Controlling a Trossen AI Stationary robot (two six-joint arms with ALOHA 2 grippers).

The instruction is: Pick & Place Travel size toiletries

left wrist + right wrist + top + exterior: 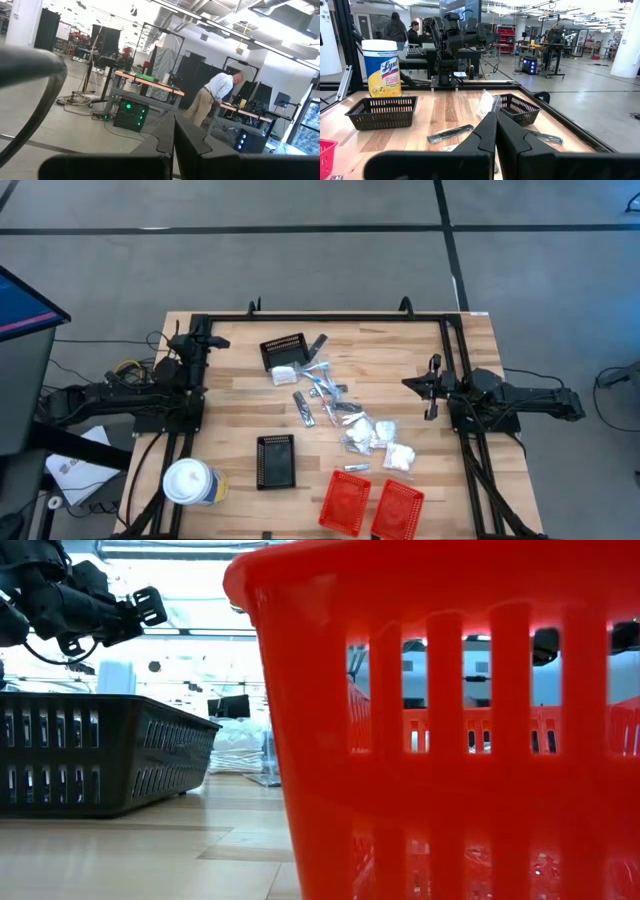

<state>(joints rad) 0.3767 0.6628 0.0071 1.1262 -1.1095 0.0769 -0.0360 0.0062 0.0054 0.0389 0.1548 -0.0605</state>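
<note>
A: Pale wood planks make up the table [240, 390] seen from above, framed by dark rails. The toiletries [340, 415] lie scattered down its middle: silvery tubes, clear-wrapped white packets, a dark stick or two. Which is which is hard to tell from this height.

B: And the baskets?

A: One black basket [283, 352] at the far side has a white packet against its near edge; another black basket [276, 460] sits nearer, apparently bare. Two red baskets [372, 505] stand side by side at the near edge, and a white and yellow canister [190, 482] sits at the near left corner. The left gripper [215, 340] waits by the far left rail, the right gripper [410, 384] over the right side, both well apart from the toiletries. Open wood lies on either side of the pile.

B: The low view?

A: A red slotted basket wall [450, 740] fills most of it, hiding the table behind. A black basket [100, 750] shows on the left, with a dark gripper above it.

B: Left wrist?

A: Its fingers [187, 142] are pressed together, holding nothing. Beyond is only the room, where a person bends over a bench.

B: Right wrist?

A: Fingers [485, 132] pressed together too, empty. Past them lie a silvery tube [451, 133] on the wood, two black slotted baskets and the canister [382, 68]. The nearest items are cut off behind the fingers.
</note>
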